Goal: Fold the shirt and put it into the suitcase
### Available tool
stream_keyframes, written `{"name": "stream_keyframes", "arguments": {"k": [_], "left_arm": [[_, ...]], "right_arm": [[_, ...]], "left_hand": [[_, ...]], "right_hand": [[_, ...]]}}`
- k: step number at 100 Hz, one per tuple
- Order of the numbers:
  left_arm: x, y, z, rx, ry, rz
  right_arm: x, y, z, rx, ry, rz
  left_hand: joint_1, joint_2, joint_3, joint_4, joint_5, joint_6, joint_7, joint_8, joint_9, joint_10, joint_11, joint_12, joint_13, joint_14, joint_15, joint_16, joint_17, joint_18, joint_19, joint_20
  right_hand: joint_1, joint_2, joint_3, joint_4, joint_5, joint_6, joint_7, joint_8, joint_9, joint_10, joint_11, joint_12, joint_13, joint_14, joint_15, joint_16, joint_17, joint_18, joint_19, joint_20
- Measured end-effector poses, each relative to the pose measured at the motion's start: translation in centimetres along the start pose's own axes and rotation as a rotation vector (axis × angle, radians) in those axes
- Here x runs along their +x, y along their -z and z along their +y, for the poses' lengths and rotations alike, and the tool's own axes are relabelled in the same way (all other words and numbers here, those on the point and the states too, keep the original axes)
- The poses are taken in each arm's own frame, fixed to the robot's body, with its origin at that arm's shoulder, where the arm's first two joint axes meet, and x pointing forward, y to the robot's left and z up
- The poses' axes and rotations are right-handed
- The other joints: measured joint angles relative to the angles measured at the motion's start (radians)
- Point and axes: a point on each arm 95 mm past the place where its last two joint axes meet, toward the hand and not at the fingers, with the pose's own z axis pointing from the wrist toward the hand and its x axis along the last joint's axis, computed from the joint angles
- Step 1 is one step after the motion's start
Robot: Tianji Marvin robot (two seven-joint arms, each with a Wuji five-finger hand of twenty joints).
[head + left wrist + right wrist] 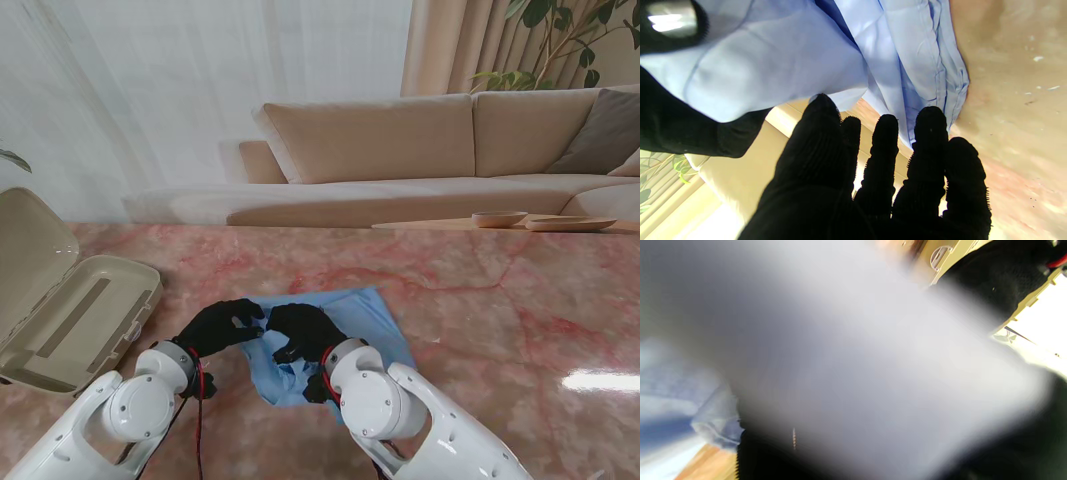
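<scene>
1. While both black-gloved hands work close together over the blue shirt, it lies partly folded on the pink marble table, near me and just right of the open beige suitcase.
2. From the stand's view, the left hand sits at the shirt's left edge. Its wrist camera shows the fingers straight and spread, with cloth hanging just beyond the tips, so I judge it released, gripping nothing.
3. Raised above the table and moving, the right hand has curled fingers. Its wrist camera is smothered by blurred pale cloth, so I cannot tell whether it pinches the shirt or merely touches it.
4. Risk: if only one hand truly has the cloth, a lift toward the suitcase could let the loose layers slide and the fold fall open.
5. Risk: bunched folds under the right wrist may drag, leaving a lopsided bundle that catches on the suitcase rim.
</scene>
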Motion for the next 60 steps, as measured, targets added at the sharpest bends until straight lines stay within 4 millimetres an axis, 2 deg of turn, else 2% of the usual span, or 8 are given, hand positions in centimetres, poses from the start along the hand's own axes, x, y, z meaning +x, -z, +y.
{"name": "stream_keyframes", "arguments": {"k": [10,11,17,40,48,51,54,60], "left_arm": [[0.0,0.1,-0.1,0.003,-0.004,-0.004],[0.0,0.1,-0.1,0.003,-0.004,-0.004],[-0.1,0.2,-0.2,0.005,-0.006,-0.005],[-0.1,0.6,-0.8,0.013,-0.023,-0.011],[-0.1,0.7,-1.1,0.018,-0.026,-0.015],[-0.1,0.7,-1.1,0.02,-0.027,-0.016],[-0.1,0.8,-1.2,0.022,-0.028,-0.017],[0.0,0.9,-1.4,0.027,-0.034,-0.016]], "right_arm": [[-0.1,-0.1,-0.5,0.039,-0.012,0.006],[-0.1,-0.1,-0.6,0.042,-0.013,0.007],[-0.2,-0.1,-0.8,0.056,-0.014,0.01],[-0.2,0.0,-1.1,0.087,-0.024,0.028],[-0.2,0.0,-1.0,0.085,-0.025,0.034],[-0.2,0.0,-0.9,0.082,-0.026,0.036],[-0.1,0.1,-0.8,0.078,-0.026,0.039],[0.0,0.1,-0.7,0.07,-0.025,0.046]], "left_hand": [[0.0,0.0,0.0,0.0,0.0,0.0,0.0,0.0,0.0,0.0,0.0,0.0,0.0,0.0,0.0,0.0,0.0,0.0,0.0,0.0],[0.0,0.0,0.0,0.0,0.002,0.0,-0.001,0.0,0.0,0.0,0.0,0.0,0.0,0.0,0.0,0.0,0.0,0.0,0.0,0.0],[0.0,0.0,0.0,0.0,0.022,0.0,0.004,0.0,0.0,0.0,-0.001,0.0,0.0,0.0,0.0,-0.002,0.0,0.0,0.0,0.0],[0.0,0.0,0.0,0.0,0.022,0.001,0.004,0.0,0.0,0.0,-0.001,0.0,0.0,0.0,0.0,-0.005,0.0,0.0,0.0,0.0],[0.0,0.0,0.0,0.0,0.022,0.001,0.004,0.0,0.0,0.0,-0.001,0.0,0.0,0.0,0.0,-0.009,0.0,0.0,0.0,0.0],[0.0,0.0,0.0,0.0,0.022,0.001,-0.007,0.0,0.0,0.0,-0.001,0.0,0.0,0.0,0.0,-0.01,0.0,0.0,0.0,0.0],[0.0,0.0,0.0,0.0,0.022,0.001,-0.007,0.0,0.0,0.0,-0.001,0.0,0.0,0.0,0.0,-0.01,0.0,0.0,0.0,0.0],[0.0,0.0,0.0,0.0,0.022,0.001,-0.007,0.0,0.0,0.0,-0.001,0.0,0.0,0.0,0.0,-0.011,0.0,0.0,0.0,0.0]], "right_hand": [[-0.067,0.062,-0.075,0.0,0.004,0.028,-0.096,-0.041,-0.024,0.011,-0.04,-0.073,-0.054,0.034,-0.096,-0.071,-0.033,0.033,-0.049,-0.024],[-0.083,0.076,-0.096,0.0,0.005,0.036,-0.13,-0.042,-0.024,0.012,-0.052,-0.094,-0.061,0.034,-0.122,-0.095,0.027,-0.008,-0.025,-0.045],[-0.113,0.102,-0.106,0.0,0.014,0.049,-0.201,-0.04,-0.035,0.021,-0.079,-0.124,-0.088,0.032,-0.177,-0.133,0.131,-0.059,-0.01,-0.05],[-0.218,0.239,-0.19,0.043,0.086,0.063,-0.417,0.035,-0.035,0.022,-0.186,-0.222,-0.197,0.096,-0.415,-0.268,0.157,-0.085,-0.108,0.052],[-0.239,0.251,-0.206,0.053,0.084,0.063,-0.451,0.069,-0.033,0.022,-0.203,-0.225,-0.227,0.124,-0.434,-0.282,-0.123,0.112,-0.398,0.063],[-0.243,0.252,-0.207,0.053,0.105,0.063,-0.457,0.077,-0.033,0.022,-0.206,-0.232,-0.227,0.126,-0.444,-0.284,-0.119,0.11,-0.353,0.065],[-0.244,0.252,-0.207,0.053,0.099,0.063,-0.458,0.078,-0.032,0.022,-0.206,-0.233,-0.227,0.128,-0.451,-0.296,-0.054,0.045,-0.277,0.045],[-0.244,0.252,-0.207,0.053,0.094,0.063,-0.466,0.079,-0.031,0.022,-0.209,-0.234,-0.231,0.128,-0.457,-0.297,-0.176,0.114,-0.357,0.002]]}}
